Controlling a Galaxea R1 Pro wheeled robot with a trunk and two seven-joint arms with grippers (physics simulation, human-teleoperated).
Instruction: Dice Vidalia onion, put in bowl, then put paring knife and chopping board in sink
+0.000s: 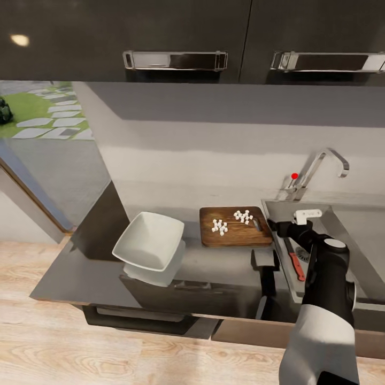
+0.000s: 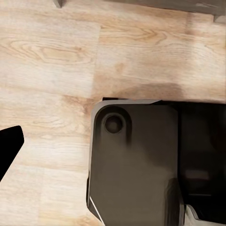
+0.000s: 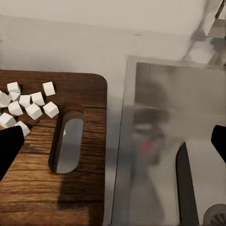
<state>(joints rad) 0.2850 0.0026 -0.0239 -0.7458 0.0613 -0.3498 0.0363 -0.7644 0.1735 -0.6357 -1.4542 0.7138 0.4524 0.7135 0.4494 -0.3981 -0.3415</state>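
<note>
Two loose clusters of white diced onion [image 1: 231, 222] lie on the chopping board [image 1: 235, 235], a dark brown wooden board resting flat on the tabletop [image 1: 80, 267] just beside the sink's left rim. In the right wrist view the same cubes [image 3: 28, 106] sit near the board's slot hole [image 3: 68, 143], and the board's rounded corner stops just short of the steel edge.

Sink [image 1: 347, 224]: steel basin at the right, chrome tap [image 1: 323, 166] behind it with a red knob [image 1: 294, 175] on the lever.

Paring knife [image 1: 295, 262]: red handle, lying inside the basin near the round drain [image 1: 303, 254]; its dark blade [image 3: 186, 188] shows in the right wrist view, flat on the basin floor.

Bowl [image 1: 149, 240]: white, squarish, tilted, standing on the tabletop to the left of the board and apart from it; no onion visible in it.

Right gripper [image 1: 278, 227]: held over the seam between board and sink, fingers spread wide and holding nothing; dark fingertips [image 3: 9, 148] at both edges of its wrist view.

Left gripper: one dark fingertip [image 2: 9, 143] visible over the wooden floor [image 2: 56, 52] beside a dark part of the robot [image 2: 136, 160]; whether it is spread or closed cannot be told.

Dark upper cabinets [image 1: 123, 32] with metal handles hang above.
</note>
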